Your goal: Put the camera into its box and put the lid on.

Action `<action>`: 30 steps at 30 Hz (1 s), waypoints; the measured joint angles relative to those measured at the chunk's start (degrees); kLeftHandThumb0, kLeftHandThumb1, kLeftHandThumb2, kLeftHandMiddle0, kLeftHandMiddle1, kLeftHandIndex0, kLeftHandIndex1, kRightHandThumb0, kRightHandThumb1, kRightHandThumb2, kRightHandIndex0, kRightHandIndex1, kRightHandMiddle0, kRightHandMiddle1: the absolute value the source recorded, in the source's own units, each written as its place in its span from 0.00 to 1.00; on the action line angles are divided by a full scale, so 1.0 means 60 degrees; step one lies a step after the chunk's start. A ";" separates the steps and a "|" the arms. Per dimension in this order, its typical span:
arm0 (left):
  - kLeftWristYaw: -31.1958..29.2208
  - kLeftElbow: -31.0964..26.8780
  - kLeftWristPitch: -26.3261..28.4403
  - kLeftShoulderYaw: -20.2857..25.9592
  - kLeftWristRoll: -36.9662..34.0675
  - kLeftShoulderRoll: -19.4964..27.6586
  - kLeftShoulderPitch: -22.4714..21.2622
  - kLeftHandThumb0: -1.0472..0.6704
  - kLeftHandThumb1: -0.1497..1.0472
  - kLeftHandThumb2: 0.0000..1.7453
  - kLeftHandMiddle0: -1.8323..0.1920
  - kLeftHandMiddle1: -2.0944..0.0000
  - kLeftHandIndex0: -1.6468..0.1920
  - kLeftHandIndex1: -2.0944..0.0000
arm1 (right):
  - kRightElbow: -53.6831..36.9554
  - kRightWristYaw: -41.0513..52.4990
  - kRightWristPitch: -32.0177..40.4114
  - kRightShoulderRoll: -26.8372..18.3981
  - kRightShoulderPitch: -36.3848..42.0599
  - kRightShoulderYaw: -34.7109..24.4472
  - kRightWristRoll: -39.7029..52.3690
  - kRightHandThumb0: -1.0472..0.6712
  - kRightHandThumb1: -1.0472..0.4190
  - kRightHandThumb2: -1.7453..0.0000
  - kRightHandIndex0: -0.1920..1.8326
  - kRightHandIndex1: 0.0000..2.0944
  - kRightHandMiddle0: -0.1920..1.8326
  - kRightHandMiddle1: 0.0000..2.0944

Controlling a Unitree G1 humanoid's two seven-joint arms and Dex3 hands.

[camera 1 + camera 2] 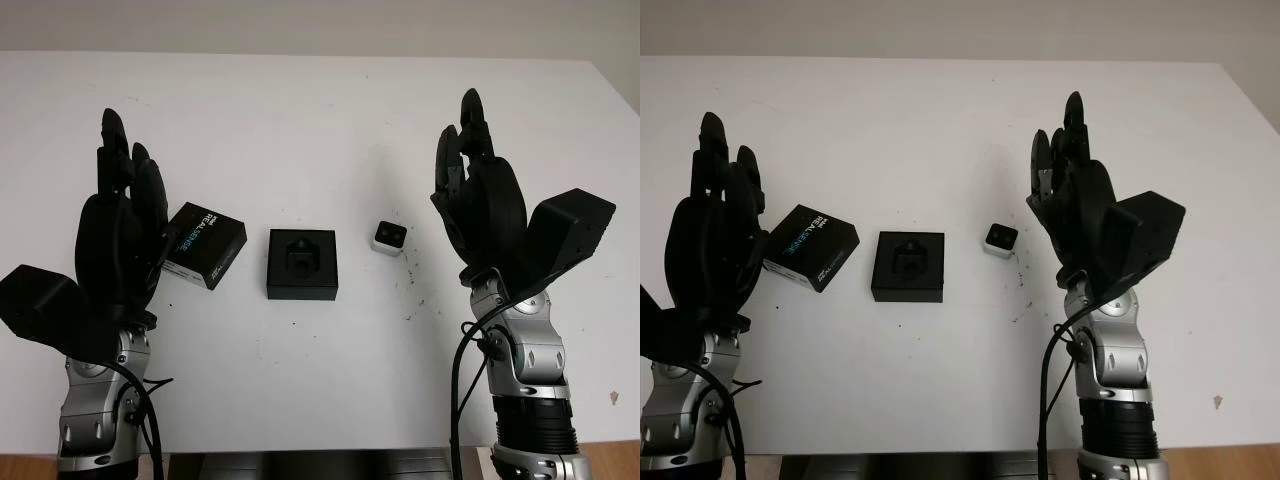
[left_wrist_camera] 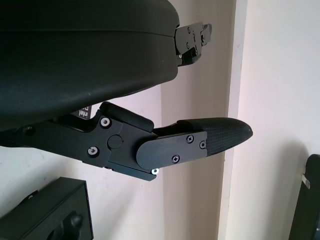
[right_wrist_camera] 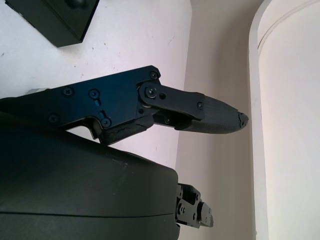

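we judged the small white cube camera (image 1: 389,237) light and rigid; our open right robot hand (image 1: 478,190) should pinch its sides.

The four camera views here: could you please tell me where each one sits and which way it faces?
Left eye view: on the head, facing forward and down at the white table; both arms rise from below, the open left robot hand and open right robot hand flanking the lid, box and camera.
Right eye view: the same scene from slightly aside.
Left wrist view: beside the left robot hand's shell, with the box at the edge.
Right wrist view: beside the right robot hand's shell; it shares the box.
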 measured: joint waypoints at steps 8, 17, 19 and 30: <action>-0.0033 -0.0001 -0.0009 -0.0018 -0.0098 -0.0090 0.0000 0.20 1.00 0.33 1.00 1.00 1.00 1.00 | 0.0088 0.0068 0.0008 0.0003 0.0000 0.0008 0.0027 0.21 0.00 0.68 0.00 0.00 0.00 0.00; -0.0055 -0.0062 0.0084 -0.0033 -0.0142 -0.0127 0.0005 0.20 1.00 0.33 1.00 1.00 1.00 1.00 | 0.0493 0.0784 0.0001 -0.0307 -0.0193 -0.0028 0.0162 0.19 0.00 0.87 0.05 0.03 0.05 0.03; -0.0079 -0.0068 0.0084 -0.0037 -0.0161 -0.0128 0.0004 0.20 1.00 0.33 1.00 1.00 1.00 1.00 | 0.0866 0.0960 -0.0247 -0.0718 -0.0550 -0.0039 -0.0060 0.22 0.03 0.94 0.11 0.06 0.11 0.06; -0.0099 -0.0087 0.0101 -0.0099 -0.0167 -0.0145 0.0004 0.20 1.00 0.34 1.00 1.00 1.00 1.00 | 0.4154 0.3662 -0.3138 -0.4099 -0.3535 0.1159 -0.2511 0.37 0.19 0.97 0.25 0.10 0.21 0.20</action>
